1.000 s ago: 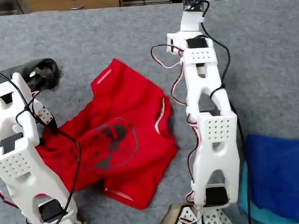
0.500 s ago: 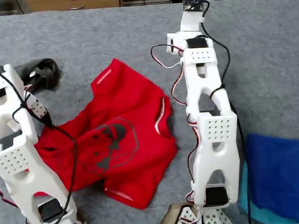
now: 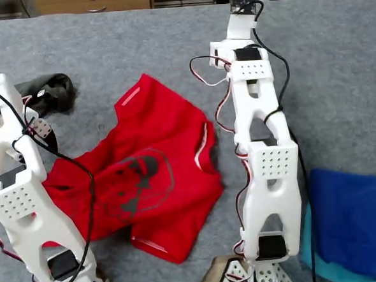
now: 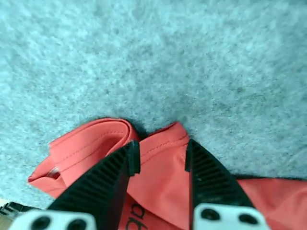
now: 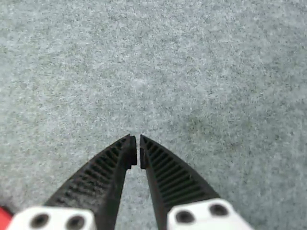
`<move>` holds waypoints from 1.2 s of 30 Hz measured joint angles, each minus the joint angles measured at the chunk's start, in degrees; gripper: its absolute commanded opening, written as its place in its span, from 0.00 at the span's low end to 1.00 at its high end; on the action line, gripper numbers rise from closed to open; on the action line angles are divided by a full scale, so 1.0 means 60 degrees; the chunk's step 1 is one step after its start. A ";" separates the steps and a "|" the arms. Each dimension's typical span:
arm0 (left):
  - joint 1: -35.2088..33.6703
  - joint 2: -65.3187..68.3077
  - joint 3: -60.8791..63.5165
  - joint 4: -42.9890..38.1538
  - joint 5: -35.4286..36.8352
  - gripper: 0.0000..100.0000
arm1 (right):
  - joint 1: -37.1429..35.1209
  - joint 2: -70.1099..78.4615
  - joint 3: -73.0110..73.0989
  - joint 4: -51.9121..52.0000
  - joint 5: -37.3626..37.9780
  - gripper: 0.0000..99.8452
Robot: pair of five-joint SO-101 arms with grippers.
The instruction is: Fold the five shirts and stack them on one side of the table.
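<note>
A red shirt (image 3: 145, 175) with a dark print lies crumpled and spread on the grey carpeted table (image 3: 337, 74), between the two arms. In the left wrist view my left gripper (image 4: 160, 155) stands open just over a folded edge of the red shirt (image 4: 96, 141), with the cloth beneath and between its fingers (image 4: 120, 167). The left arm (image 3: 18, 190) covers the shirt's left side in the high view. My right gripper (image 5: 136, 151) is shut over bare carpet with nothing in it, at the far end of the outstretched right arm (image 3: 261, 143).
A stack of folded blue cloth (image 3: 356, 223) with a teal layer (image 3: 307, 249) under it lies at the near right. A dark bundle of cloth (image 3: 52, 92) sits at the far left. Wooden furniture (image 3: 90, 1) lines the table's far edge.
The left arm has shifted toward the far left, away from the shirt's middle. The red shirt and the right arm have stayed where they were.
</note>
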 measured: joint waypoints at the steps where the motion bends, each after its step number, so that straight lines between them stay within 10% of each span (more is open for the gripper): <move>1: 0.0088 0.0117 -0.0015 0.0000 0.0029 0.17 | -0.0015 0.0000 0.0000 0.0000 0.0000 0.03; 28: 0.0806 0.2447 -0.1641 0.0015 0.0337 0.16 | -0.0044 0.0000 0.0000 0.0000 0.0000 0.03; 36: 0.0835 0.2886 -0.1890 -0.0059 0.0645 0.03 | -0.0044 0.0000 0.0000 0.0000 0.0000 0.03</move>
